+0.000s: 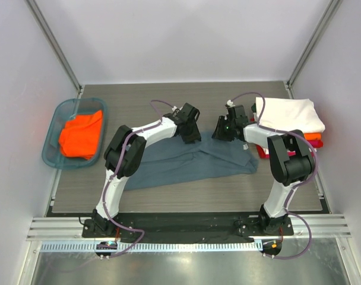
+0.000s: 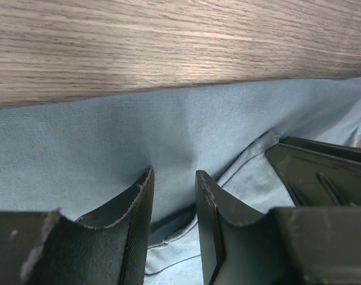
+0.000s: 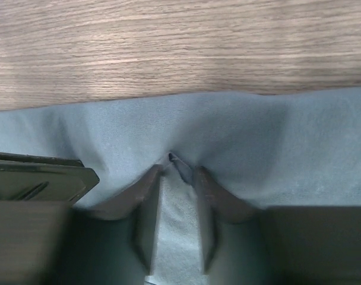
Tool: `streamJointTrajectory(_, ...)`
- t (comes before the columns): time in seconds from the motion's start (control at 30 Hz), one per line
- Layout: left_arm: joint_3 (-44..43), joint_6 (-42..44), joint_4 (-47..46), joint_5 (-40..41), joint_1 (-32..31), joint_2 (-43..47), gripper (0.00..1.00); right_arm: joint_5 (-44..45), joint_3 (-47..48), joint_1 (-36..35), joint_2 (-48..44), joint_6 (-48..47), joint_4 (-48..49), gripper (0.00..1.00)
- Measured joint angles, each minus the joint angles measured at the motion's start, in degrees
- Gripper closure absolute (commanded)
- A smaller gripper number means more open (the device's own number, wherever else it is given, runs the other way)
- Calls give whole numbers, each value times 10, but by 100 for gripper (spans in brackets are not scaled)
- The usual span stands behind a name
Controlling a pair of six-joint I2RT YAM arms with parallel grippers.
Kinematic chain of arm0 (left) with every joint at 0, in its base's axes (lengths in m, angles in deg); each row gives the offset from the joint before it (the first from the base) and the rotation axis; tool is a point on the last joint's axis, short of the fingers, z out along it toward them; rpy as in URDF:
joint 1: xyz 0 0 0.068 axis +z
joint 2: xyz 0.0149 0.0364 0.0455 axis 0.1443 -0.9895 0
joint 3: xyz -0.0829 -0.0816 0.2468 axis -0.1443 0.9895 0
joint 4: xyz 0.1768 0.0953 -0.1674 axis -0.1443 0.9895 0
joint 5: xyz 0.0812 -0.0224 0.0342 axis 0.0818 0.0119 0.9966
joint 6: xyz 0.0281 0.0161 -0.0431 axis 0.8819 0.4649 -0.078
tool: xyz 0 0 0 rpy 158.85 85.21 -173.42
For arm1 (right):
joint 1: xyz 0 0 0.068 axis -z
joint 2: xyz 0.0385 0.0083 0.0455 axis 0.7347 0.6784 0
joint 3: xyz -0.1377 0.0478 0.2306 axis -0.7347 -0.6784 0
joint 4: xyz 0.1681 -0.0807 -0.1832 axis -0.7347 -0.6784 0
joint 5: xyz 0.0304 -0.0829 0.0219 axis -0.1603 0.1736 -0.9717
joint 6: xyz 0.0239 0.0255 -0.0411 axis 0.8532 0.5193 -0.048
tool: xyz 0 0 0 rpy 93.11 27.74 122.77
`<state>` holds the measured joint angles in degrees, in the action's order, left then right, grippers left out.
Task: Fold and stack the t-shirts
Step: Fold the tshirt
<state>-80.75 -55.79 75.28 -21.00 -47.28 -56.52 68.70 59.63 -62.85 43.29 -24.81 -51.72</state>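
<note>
Blue-grey t-shirt (image 1: pixel 168 169) rumpled mid-table; white-topped stack (image 1: pixel 287 113) right

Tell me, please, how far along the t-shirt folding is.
Done: a folded white cotton t-shirt tops the stack of shirts at far right. In hand: nothing yet; the left tool and right tool are part open near the far edge of the slate blue-grey cotton t-shirt. Remaining: the orange cotton t-shirt in the teal translucent plastic basket.

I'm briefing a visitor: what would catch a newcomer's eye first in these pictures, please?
Both arms meet mid-table, the left gripper and right gripper each part open near the far edge of the blue-grey t-shirt. A bright orange t-shirt lies in the teal basket at left; a folded white t-shirt sits at right.
</note>
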Motion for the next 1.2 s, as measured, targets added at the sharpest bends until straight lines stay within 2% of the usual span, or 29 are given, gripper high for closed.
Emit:
streamJointTrajectory(0.13,0,0,3,5,0,0,65,-1,-1,0,-2,1,-2,79)
streamJointTrajectory(0.3,0,0,4,9,0,0,66,-18,-19,0,-29,4,-4,97)
streamJointTrajectory(0.5,-7,2,19,18,0,0,66,-71,-65,-1,-93,18,-5,99)
streamJointTrajectory(0.73,-11,6,33,26,0,0,66,-129,-165,-10,-191,49,-3,98)
streamJointTrajectory(0.83,-14,7,38,28,0,0,66,-148,-212,-25,-227,73,4,95)
streamJointTrajectory(0.93,-18,9,46,31,0,-2,66,-165,-257,-39,-261,107,11,85)
streamJointTrajectory(1.03,-20,10,50,31,0,-2,66,-181,-282,-49,-283,140,12,70)
streamJointTrajectory(1.07,-21,11,50,31,0,-2,66,-186,-286,-50,-290,149,12,57)
streamJointTrajectory(1.13,-23,12,53,31,0,-3,66,-191,-290,-53,-309,164,8,46)
streamJointTrajectory(1.2,-26,17,56,31,0,-4,66,-190,-289,-54,-332,167,0,44)
